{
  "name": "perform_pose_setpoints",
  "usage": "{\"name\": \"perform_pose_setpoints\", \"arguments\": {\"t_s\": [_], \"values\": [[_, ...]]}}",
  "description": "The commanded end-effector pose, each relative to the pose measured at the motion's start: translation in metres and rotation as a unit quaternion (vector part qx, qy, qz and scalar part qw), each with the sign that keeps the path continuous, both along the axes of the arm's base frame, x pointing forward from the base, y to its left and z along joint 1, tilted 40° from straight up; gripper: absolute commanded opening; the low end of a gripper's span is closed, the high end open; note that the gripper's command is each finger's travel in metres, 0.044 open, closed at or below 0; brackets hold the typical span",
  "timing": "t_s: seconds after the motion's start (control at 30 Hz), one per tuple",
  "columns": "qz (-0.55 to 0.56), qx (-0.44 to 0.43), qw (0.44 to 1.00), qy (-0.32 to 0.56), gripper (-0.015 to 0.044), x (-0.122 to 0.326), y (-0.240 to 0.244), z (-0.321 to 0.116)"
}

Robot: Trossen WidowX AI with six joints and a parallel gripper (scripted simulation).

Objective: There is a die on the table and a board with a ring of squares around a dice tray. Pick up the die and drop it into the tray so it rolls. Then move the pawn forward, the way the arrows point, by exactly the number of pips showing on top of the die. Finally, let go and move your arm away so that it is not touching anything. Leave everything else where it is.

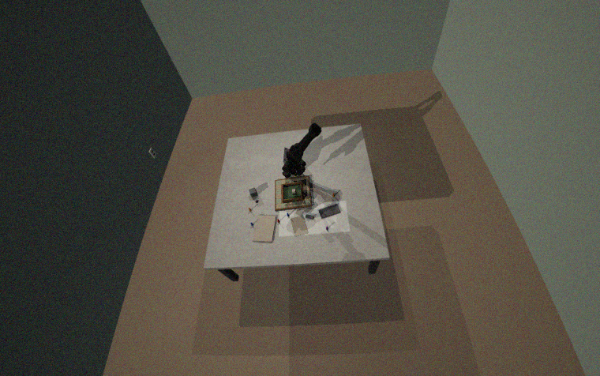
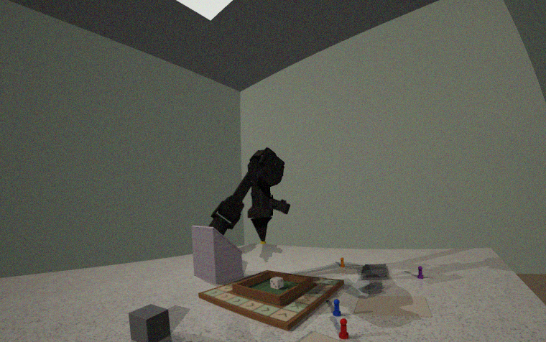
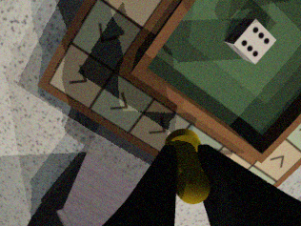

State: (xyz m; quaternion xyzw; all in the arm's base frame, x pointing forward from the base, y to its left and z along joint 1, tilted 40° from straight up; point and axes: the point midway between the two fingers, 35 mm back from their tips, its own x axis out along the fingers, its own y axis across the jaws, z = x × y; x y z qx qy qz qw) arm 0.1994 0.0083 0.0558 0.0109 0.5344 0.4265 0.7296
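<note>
My gripper (image 2: 262, 237) (image 3: 185, 154) is shut on the yellow pawn (image 2: 263, 242) (image 3: 192, 187) and holds it above the arm-side row of the board (image 1: 278, 205) (image 2: 283, 314) (image 3: 52, 77). In the wrist view the pawn overlaps the squares beside the tray wall; its height above them is hard to judge. The white die (image 1: 293, 190) (image 2: 276, 282) (image 3: 257, 39) lies on the green floor of the dice tray (image 2: 257, 296) (image 3: 200, 115), with six pips on its top face. Arrows are marked on the squares. Part of the row is hidden behind the pawn and fingers.
A lilac block (image 2: 215, 257) (image 3: 105, 175) stands close beside the board. A grey cube (image 1: 253, 193) (image 2: 149, 323) stands off one side. Blue (image 2: 336, 307) and red (image 2: 343, 330) pawns stand beside the board, orange (image 2: 342, 263) and purple (image 2: 420, 272) ones near a dark flat block (image 2: 374, 271).
</note>
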Motion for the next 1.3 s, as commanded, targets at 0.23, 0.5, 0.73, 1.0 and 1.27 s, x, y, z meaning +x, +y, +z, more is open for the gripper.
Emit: {"name": "perform_pose_setpoints", "arguments": {"t_s": [0.23,0.5,0.73,1.0,1.27], "values": [[0.003,-0.005,1.000,-0.002,0.0000,0.015,-0.027,-0.036],[0.003,-0.005,1.000,-0.002,0.0000,0.020,-0.045,-0.064],[0.002,-0.004,1.000,-0.002,0.0000,0.020,-0.059,-0.090],[0.003,-0.002,1.000,-0.003,0.0000,0.017,-0.073,-0.122],[0.005,0.001,1.000,-0.004,0.0000,0.011,-0.082,-0.151]]}}
